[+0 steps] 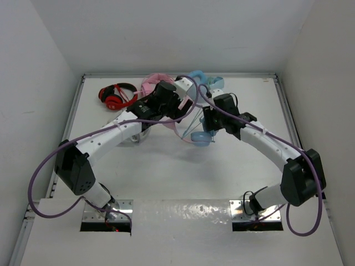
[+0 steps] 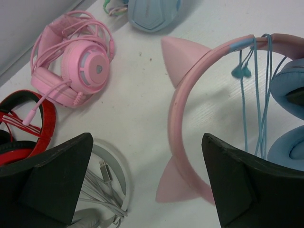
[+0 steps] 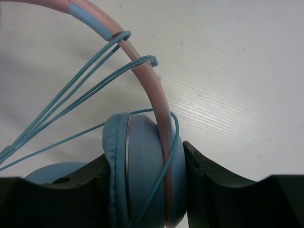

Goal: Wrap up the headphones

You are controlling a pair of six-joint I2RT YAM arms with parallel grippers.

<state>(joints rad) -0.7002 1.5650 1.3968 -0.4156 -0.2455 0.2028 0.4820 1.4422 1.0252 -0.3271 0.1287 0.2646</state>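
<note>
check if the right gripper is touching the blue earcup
Touching. In the right wrist view the right gripper clamps the earcup on both sides.

A matte white bench (image 1: 166,172) with faint wood grain fills the middle. A plain white back wall (image 1: 183,33) stands at twelve o'clock, with white side walls at nine and three. At six o'clock, a glossy white panel (image 1: 183,213) reflects soft overhead light.

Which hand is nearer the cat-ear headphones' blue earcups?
Right. The right hand is shut on one earcup, fingers on both sides; the left hand hangs open by the pink headband.
</note>
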